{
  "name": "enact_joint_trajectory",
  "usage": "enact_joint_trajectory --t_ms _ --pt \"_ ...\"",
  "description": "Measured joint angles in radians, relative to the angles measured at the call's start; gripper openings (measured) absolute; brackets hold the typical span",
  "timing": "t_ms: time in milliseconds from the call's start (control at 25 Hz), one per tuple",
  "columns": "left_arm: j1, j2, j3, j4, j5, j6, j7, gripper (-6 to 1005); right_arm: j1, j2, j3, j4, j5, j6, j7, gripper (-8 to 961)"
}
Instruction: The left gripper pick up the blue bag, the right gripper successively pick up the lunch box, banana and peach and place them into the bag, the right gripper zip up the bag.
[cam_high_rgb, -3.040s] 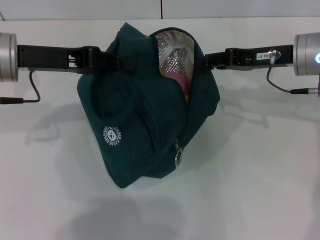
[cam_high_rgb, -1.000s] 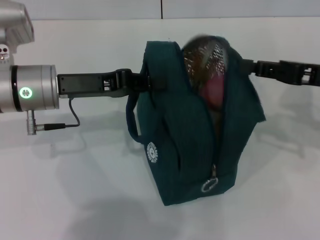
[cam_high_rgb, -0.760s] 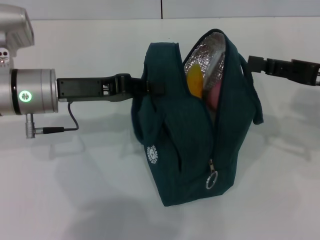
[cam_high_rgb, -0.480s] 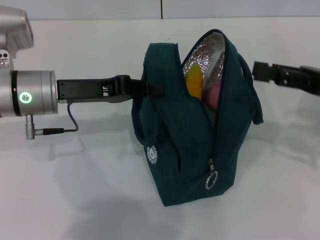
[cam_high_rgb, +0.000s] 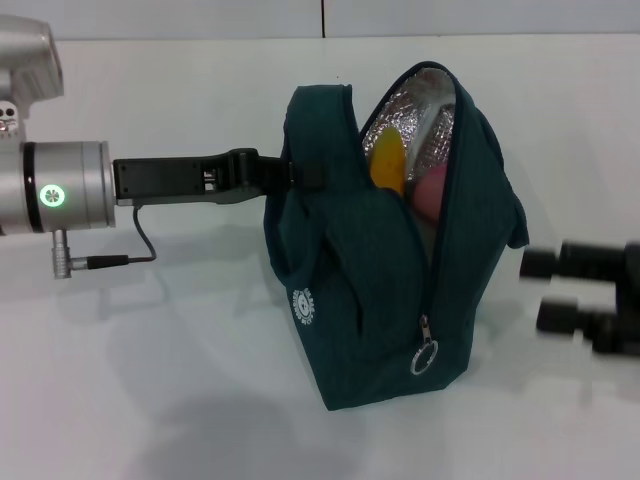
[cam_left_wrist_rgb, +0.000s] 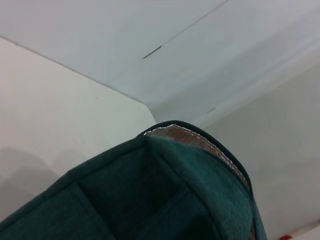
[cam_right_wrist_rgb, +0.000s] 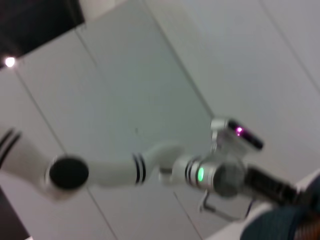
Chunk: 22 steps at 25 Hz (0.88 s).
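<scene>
The left pincer (cam_high_rgb: 292, 172) is clamping the upper edge of the blue bag (cam_high_rgb: 380, 270), holding it upright with its base resting on the white worktop (cam_high_rgb: 180, 380). The bag's mouth is gaping, its silver lining showing, and a yellow-orange banana (cam_high_rgb: 387, 165) and a pink peach (cam_high_rgb: 428, 192) are sitting inside near the top; the lunch box cannot be made out in the opening. The right pincer (cam_high_rgb: 538, 292) is hovering beside the bag, well clear of it, with its two fingers spread apart and holding nothing. The zipper ring (cam_high_rgb: 424, 357) is hanging low on the front of the bag, near the base, so zipping appears to be the step that is left. The main risk is that the ring is small and dangling loose, so the fingers may be closing on fabric instead, or nudging the ring aside. Pulling the zip upward may also be dragging the whole bag, since only one edge is being held, and the fabric could slip from the left pincer. The banana tip is poking up near the opening and may be jamming the slider before the top.
</scene>
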<state>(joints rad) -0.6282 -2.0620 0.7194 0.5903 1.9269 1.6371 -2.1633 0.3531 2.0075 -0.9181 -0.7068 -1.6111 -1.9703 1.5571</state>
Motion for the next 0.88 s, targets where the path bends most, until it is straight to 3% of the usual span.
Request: enact_joint_trajectory --t_ms 240,440,760,880 --pt "0.0 -0.002 0.003 -0.001 0.0 -0.002 0.002 96 0.0 0.002 -0.004 0.148 -0.102 0.028 -0.25 654" --pt "-0.001 -0.003 0.003 -0.001 0.0 -0.002 0.002 97 -0.001 0.003 -0.008 0.212 -0.109 0.099 -0.337 658" --pt "-0.002 -0.011 0.003 -0.001 0.001 -0.002 0.004 97 0.035 0.008 -0.115 0.255 -0.103 0.219 -0.359 853" --pt "-0.002 -0.012 0.003 -0.001 0.001 -0.002 0.005 98 0.049 0.013 -0.141 0.259 -0.097 0.249 -0.36 866"
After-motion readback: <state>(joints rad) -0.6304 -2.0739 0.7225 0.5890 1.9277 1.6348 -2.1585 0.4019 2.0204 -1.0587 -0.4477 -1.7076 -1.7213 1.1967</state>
